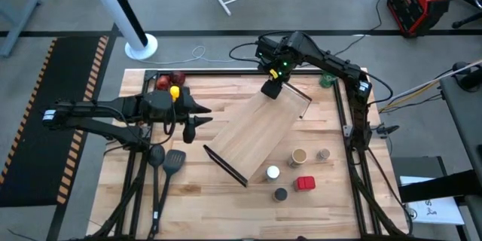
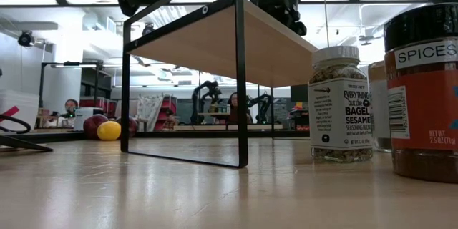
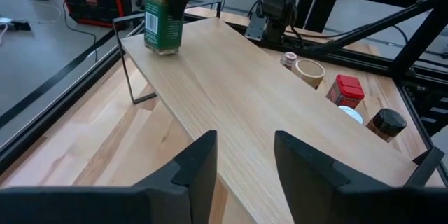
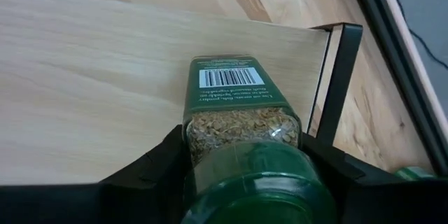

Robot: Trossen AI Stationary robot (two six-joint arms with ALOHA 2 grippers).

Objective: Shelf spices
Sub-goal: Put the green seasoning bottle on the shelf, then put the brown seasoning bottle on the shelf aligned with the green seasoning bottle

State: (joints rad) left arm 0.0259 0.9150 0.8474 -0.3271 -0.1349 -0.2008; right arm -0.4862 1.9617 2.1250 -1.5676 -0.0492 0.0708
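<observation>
The shelf (image 1: 260, 132) is a slanted light-wood board on thin black bars, lying diagonally mid-table. My right gripper (image 1: 273, 85) is over its far end, opening around the green-topped spice jar (image 3: 163, 15). Five other jars stand on the table to the right of the shelf's near end: tan top (image 1: 299, 156), silvery top (image 1: 323, 154), white top (image 1: 273, 172), red square top (image 1: 304, 184), black top (image 1: 281, 194). My left gripper (image 1: 202, 114) is open and holds nothing. It hovers left of the shelf, pointing toward it. My right gripper has the green-topped jar between its two fingers (image 4: 157, 162) at the upper end, at the green cap (image 4: 252, 182) and the glass just under it. The fingers come from above, pointing down. The jar is upright, and its base (image 3: 162, 47) is at the shelf board's far end.
Red and yellow fruit (image 1: 169, 84) lie at the far left corner. Two dark spatulas (image 1: 164, 158) lie near the left arm. A green can (image 1: 327, 81) sits by the right arm's base. A black frame rims the table.
</observation>
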